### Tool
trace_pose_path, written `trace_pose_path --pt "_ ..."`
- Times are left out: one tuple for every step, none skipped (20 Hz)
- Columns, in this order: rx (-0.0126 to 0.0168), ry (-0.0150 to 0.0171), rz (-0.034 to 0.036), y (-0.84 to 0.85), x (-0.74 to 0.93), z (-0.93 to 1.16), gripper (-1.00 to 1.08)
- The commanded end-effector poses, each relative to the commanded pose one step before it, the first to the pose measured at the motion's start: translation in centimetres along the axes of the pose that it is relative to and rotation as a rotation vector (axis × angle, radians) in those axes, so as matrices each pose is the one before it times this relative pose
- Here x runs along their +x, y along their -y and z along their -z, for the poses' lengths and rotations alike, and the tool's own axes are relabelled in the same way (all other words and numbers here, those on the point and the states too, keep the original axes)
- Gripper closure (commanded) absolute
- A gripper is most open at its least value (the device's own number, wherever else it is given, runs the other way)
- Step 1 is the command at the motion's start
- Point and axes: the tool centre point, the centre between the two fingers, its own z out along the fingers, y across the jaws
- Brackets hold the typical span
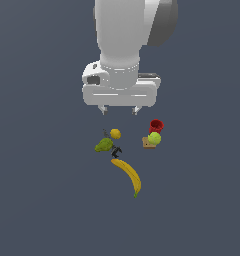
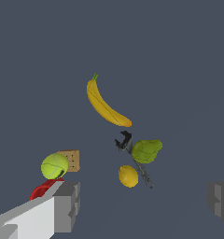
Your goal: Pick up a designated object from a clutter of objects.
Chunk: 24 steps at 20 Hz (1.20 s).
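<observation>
Desk: dark grey, carries the whole clutter.
Gripper: hangs above the clutter, fingers spread wide, nothing held.
Banana: long and curved, lying apart from the target.
Pear: green, just beside the lemon; contact cannot be told.
Tennis ball: light green, grouped with the red cup and tan block, well apart from the target.
Lemon: designated object, resting on the desk under the gripper, towards the exterior view's left finger.
Black piece: near the pear.
Step in hand: approach, judged pre-grasp.
Next move: centre over the lemon, descend, close clear of the pear.
</observation>
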Motion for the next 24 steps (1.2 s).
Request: trace_pose_path --pt "0.00000 0.00000 0.00000 -0.001 0.000 0.000 -0.92" --pt "-0.00054 -0.00038 0.00099 0.045 -0.001 0.024 -0.92" --pt "-0.00156 -0.00112 0.00287 0.128 -0.001 0.070 -0.92" --pt "-0.00258 -0.00186 0.00472 0.213 -0.002 0.117 -0.92" --pt "-0.00359 -0.00261 0.00650 0.295 -0.002 0.166 -0.92" --pt "-0.00460 -0.00338 0.00819 0.376 -0.002 0.217 -0.92" --pt "-0.00460 -0.00342 0.00796 0.374 0.000 0.225 -0.92" --pt "-0.00354 -0.00266 0.00589 0.286 0.002 0.181 -0.92" --pt "-0.00250 -0.00189 0.00393 0.202 0.002 0.136 -0.92" --pt "-0.00142 -0.00108 0.00199 0.115 0.002 0.085 -0.92" --pt "0.00000 0.00000 0.00000 0.006 0.010 0.016 -0.92" --pt "0.00035 0.00027 -0.00087 -0.035 -0.008 -0.023 -0.92" --pt "0.00078 0.00059 -0.00006 -0.063 -0.006 -0.083 -0.92" --pt "0.00024 0.00016 0.00237 -0.025 -0.013 -0.110 -0.92" --pt "0.00006 0.00002 0.00420 -0.006 -0.020 -0.150 -0.92" --pt "0.00013 0.00006 0.00526 -0.016 -0.026 -0.196 -0.92" --pt "0.00028 0.00016 0.00613 -0.029 -0.034 -0.243 -0.92" --pt "0.00041 0.00024 0.00709 -0.039 -0.042 -0.288 -0.92" --pt "0.00050 0.00030 0.00796 -0.048 -0.050 -0.329 -0.92" --pt "0.00056 0.00032 0.00885 -0.053 -0.059 -0.365 -0.92" --pt "0.00059 0.00033 0.00991 -0.055 -0.070 -0.403 -0.92" --pt "0.00062 0.00034 0.01100 -0.059 -0.082 -0.443 -0.92" --pt "0.00067 0.00036 0.01202 -0.064 -0.096 -0.483 -0.92" --pt "0.00075 0.00039 0.01307 -0.069 -0.112 -0.525 -0.92"
